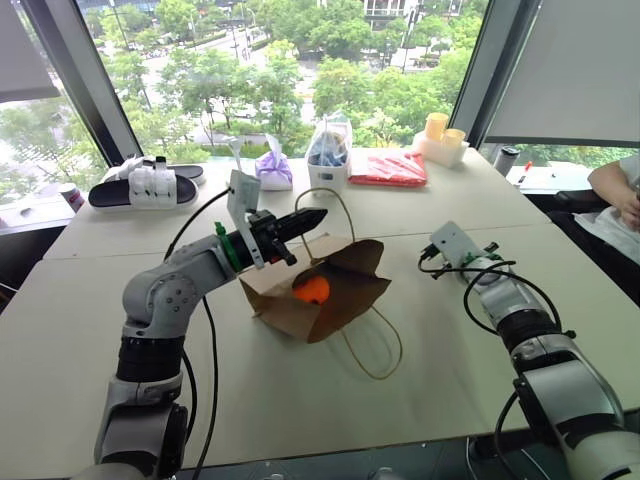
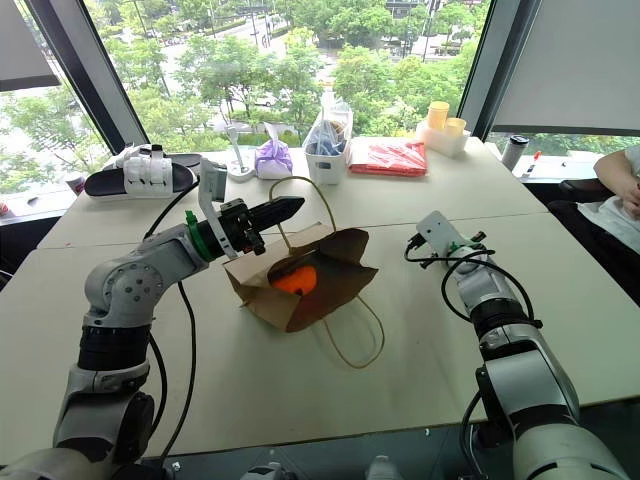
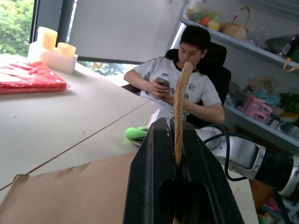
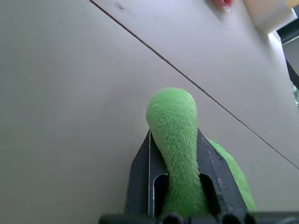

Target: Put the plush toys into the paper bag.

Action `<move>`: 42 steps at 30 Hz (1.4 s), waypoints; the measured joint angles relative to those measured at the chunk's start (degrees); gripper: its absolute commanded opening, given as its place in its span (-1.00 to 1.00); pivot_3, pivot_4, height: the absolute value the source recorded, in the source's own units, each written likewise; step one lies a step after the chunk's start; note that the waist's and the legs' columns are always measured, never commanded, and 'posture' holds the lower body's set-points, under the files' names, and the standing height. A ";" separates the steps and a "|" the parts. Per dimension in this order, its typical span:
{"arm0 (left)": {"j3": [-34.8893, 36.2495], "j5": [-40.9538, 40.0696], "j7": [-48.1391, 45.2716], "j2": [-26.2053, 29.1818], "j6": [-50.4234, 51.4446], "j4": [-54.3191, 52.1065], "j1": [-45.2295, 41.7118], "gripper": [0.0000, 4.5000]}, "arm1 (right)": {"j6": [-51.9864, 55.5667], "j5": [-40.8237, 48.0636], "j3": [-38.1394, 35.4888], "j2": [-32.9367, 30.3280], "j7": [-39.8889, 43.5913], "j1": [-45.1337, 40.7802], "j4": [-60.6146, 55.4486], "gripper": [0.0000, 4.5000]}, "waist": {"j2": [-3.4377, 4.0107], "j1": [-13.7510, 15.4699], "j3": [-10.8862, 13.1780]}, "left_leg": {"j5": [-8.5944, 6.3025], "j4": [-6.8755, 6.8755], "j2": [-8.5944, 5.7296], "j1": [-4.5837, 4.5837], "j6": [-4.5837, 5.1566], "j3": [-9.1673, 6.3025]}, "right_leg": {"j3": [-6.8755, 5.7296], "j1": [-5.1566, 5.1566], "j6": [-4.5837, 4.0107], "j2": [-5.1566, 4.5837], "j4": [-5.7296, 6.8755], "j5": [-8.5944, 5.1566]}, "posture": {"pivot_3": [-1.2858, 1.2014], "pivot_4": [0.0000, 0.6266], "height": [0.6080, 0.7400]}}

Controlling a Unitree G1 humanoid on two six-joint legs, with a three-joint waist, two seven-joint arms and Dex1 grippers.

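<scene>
paper bag [image 1: 325, 290] lies on its side mid-counter [image 1: 120, 300], mouth open toward the camera, one string handle [image 1: 372, 345] looped flat on the counter in front of it. orange-red plush toy [image 1: 312, 289] sits inside the bag, just within the mouth.

left claw [image 1: 306, 221] hangs above the bag's rear edge, fingers together, clamped on the bag's other string handle [image 3: 180, 109]; the string runs up between the two black fingers in the left wrist view, with brown paper just below.

right claw [image 4: 174, 140] is over the counter to the right of the bag, well apart from it. its fingers are pressed in on the green plush toy [image 4: 175, 126]: the fuzzy green body bulges out past the fingertips and sits squeezed between them, just above the counter surface. whether the toy is off the counter, cannot tell.

far edge of counter: sandals [image 1: 145, 185], purple pouch [image 1: 273, 168], clear bag with blue contents [image 1: 329, 150], red packet [image 1: 388, 167], yellow cups [image 1: 443, 131]. a seated person [image 3: 180, 84] at the right side.
</scene>
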 measured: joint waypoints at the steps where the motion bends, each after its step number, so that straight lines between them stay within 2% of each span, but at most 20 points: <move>1: -0.06 0.14 -0.10 -0.12 -0.07 0.03 -0.02 -1.00 | 1.67 0.69 -0.89 -0.65 1.54 1.48 -4.45 -0.99 | 0.00 0.05 0.00 | 0.00 -0.02 0.00 -0.02 0.00 0.00 | -0.01 -0.01 0.00 0.00 -0.01 0.00 | 0.03 -0.52 1.00; 7: -0.11 0.64 -0.55 -0.67 -0.69 1.35 -0.52 -1.00 | 18.29 7.44 -5.09 -4.94 13.28 11.72 -44.31 -0.99 | 0.02 0.22 0.01 | -0.01 -0.06 0.00 -0.05 0.01 -0.10 | -0.03 -0.10 0.01 0.00 0.04 0.00 | 0.03 -0.52 1.00; 9: -0.02 1.70 -0.98 -0.57 -1.86 3.00 -1.02 -1.00 | 29.60 14.32 -8.03 -7.41 19.03 16.26 -63.23 -0.99 | 0.03 0.48 0.01 | -0.02 -0.06 0.01 -0.07 0.03 -0.14 | -0.04 -0.10 0.01 0.00 0.02 0.00 | 0.03 -0.52 1.00; 12: -0.02 2.91 -1.10 -0.79 -3.48 5.49 -1.79 -1.00 | 42.09 23.62 -9.87 -9.18 23.82 18.50 -83.49 -0.99 | 0.02 0.52 0.00 | -0.17 0.00 0.01 -0.05 0.29 -0.26 | -0.06 -0.04 0.01 0.00 0.01 0.00 | 0.03 -0.52 1.00; 14: 0.02 3.18 -1.07 -1.10 -4.03 6.96 -2.81 -1.00 | 49.82 28.64 -9.25 -8.27 24.57 18.65 -92.56 -0.99 | -0.04 0.49 -0.02 | -0.21 0.09 0.02 -0.04 0.36 -0.27 | -0.07 0.00 0.01 -0.01 0.02 0.00 | 0.03 -0.52 1.00; 16: 0.01 3.45 -1.09 -1.44 -4.91 7.19 -3.31 -1.00 | 54.92 31.60 -7.67 -6.10 23.77 18.62 -96.08 -0.99 | -0.04 0.51 -0.02 | -0.22 0.14 0.01 -0.02 0.37 -0.26 | -0.06 0.04 0.01 -0.01 0.03 0.00 | 0.03 -0.52 1.00; 19: 0.00 3.85 -1.08 -1.67 -5.10 7.20 -3.32 -1.00 | 57.65 32.67 -4.31 -2.91 21.01 18.42 -96.17 -0.99 | -0.04 0.49 -0.02 | -0.21 0.13 0.01 -0.01 0.37 -0.26 | -0.06 0.02 0.00 -0.01 0.07 0.00 | 0.03 -0.52 1.00; 23: -0.06 3.85 -1.06 -1.86 -4.76 6.86 -3.26 -1.00 | 53.23 30.12 3.03 -1.18 18.24 16.03 -90.11 -0.99 | -0.04 0.40 -0.02 | -0.15 0.11 0.01 -0.01 0.26 -0.22 | -0.05 -0.02 0.00 -0.02 0.07 0.00 | 0.03 -0.52 1.00; 27: -0.10 3.70 -1.60 -1.41 -4.08 4.50 -2.67 -1.00 | 43.09 23.37 10.85 -0.97 17.13 13.00 -77.76 -0.99 | -0.04 0.33 -0.02 | -0.07 0.08 0.01 -0.01 0.11 -0.18 | -0.06 -0.03 0.00 -0.01 0.07 0.00 | 0.03 -0.52 1.00; 30: -0.07 3.41 -1.76 -1.11 -3.32 3.79 -2.41 -1.00 | 37.08 19.88 13.17 1.45 16.36 11.12 -69.52 -0.99 | -0.04 0.29 -0.02 | -0.05 0.04 0.01 -0.01 0.09 -0.16 | -0.05 -0.05 0.00 -0.01 0.06 0.00 | 0.03 -0.52 1.00; 34: 0.33 2.44 -0.62 -0.77 -2.27 1.78 -1.78 -1.00 | 25.74 15.20 14.76 8.48 14.03 5.82 -52.04 -0.99 | -0.04 -0.02 -0.02 | 0.00 -0.02 0.03 0.02 -0.01 -0.18 | -0.04 -0.10 0.00 0.00 0.09 0.00 | 0.03 -0.52 1.00; 37: 0.94 1.61 0.51 -0.70 -2.10 1.11 -1.45 -1.00 | 20.58 13.54 14.34 11.35 13.38 4.55 -45.29 -0.46 | -0.04 0.16 -0.02 | 0.00 -0.08 0.02 0.00 -0.01 -0.23 | -0.05 -0.13 0.00 0.00 0.09 0.01 | 0.03 -0.52 1.00; 42: 1.30 1.54 1.75 -0.75 -2.10 0.88 -0.73 -1.00 | 18.82 13.57 12.65 13.02 14.37 4.53 -44.43 0.62 | -0.04 0.11 -0.02 | -0.01 -0.09 0.00 -0.03 -0.01 -0.25 | -0.05 -0.17 0.00 -0.01 0.08 0.01 | 0.03 -0.52 1.00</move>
